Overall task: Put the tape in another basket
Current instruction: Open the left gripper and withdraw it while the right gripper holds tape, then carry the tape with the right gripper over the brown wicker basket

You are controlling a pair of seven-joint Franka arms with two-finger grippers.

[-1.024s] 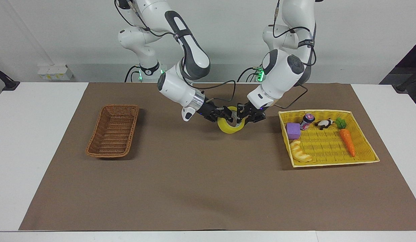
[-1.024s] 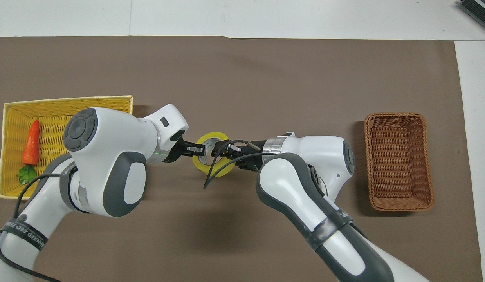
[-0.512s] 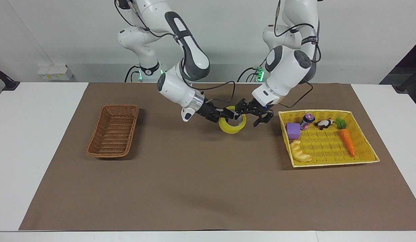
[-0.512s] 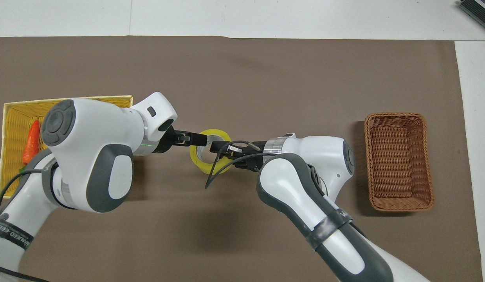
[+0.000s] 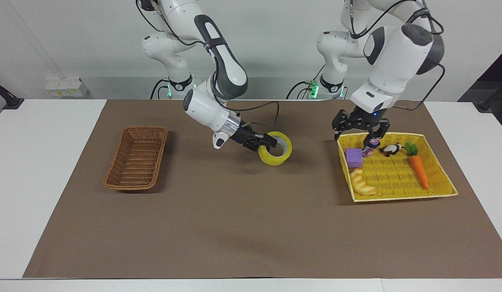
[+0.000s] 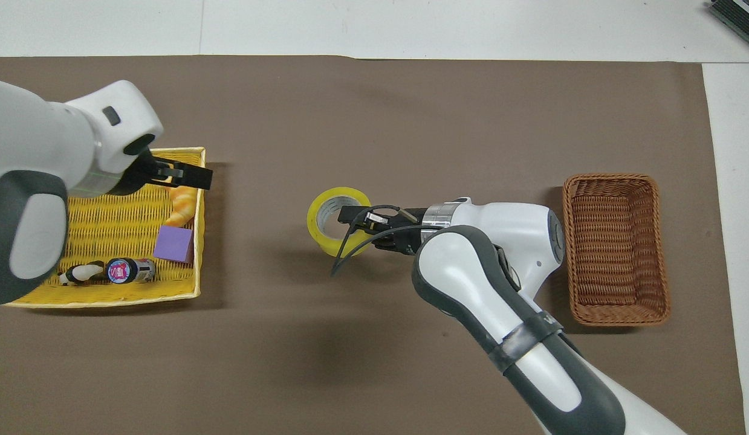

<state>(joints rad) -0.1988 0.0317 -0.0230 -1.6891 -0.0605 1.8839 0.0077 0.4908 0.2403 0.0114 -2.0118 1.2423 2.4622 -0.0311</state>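
The tape [image 5: 276, 154] [image 6: 326, 226], a yellow roll with a pale core, hangs tilted just above the brown mat at the table's middle. My right gripper [image 5: 270, 142] [image 6: 350, 213] is shut on the tape's rim, one finger inside the core and one outside. The brown wicker basket [image 5: 136, 160] [image 6: 616, 248] stands empty toward the right arm's end of the table. My left gripper [image 5: 360, 132] [image 6: 196, 176] hangs open with nothing in it, over the edge of the yellow basket [image 5: 392, 174] [image 6: 108, 223].
Inside the yellow basket lie a carrot [image 5: 419, 170], a purple block [image 5: 353, 157] [image 6: 173, 244], a bread piece [image 5: 362, 183] [image 6: 182, 202], a small can [image 5: 370, 147] [image 6: 125, 270] and a panda toy [image 5: 391, 149] [image 6: 81, 273]. A brown mat [image 5: 234, 223] covers the table.
Both grippers were at the tape. The left one opened, let go and drew back up over the yellow basket. The right one shut on the tape and shifted it slightly toward the brown basket.
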